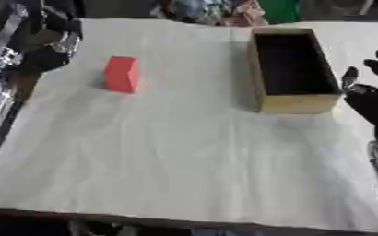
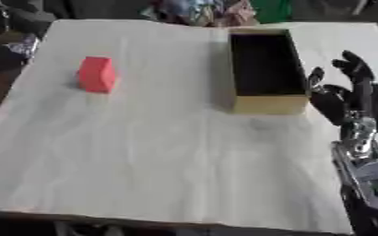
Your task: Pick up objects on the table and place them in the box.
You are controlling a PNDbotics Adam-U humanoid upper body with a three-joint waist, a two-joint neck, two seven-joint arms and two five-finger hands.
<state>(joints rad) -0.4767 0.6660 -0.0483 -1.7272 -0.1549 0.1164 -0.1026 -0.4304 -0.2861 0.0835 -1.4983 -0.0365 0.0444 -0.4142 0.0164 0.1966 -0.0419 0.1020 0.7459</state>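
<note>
The right hand (image 2: 344, 94) is raised at the table's right edge, fingers extended upward and released, holding nothing; the wooden box (image 2: 262, 67) stands just beside it, on its inner side, open top up, interior dark. The red block (image 1: 121, 74) rests on the white tablecloth (image 1: 184, 156), well apart from the right hand, beyond the box; it lies near the left hand (image 1: 56, 48), which shows at the upper left corner; whether that hand's fingers are curled or straight cannot be determined.
</note>
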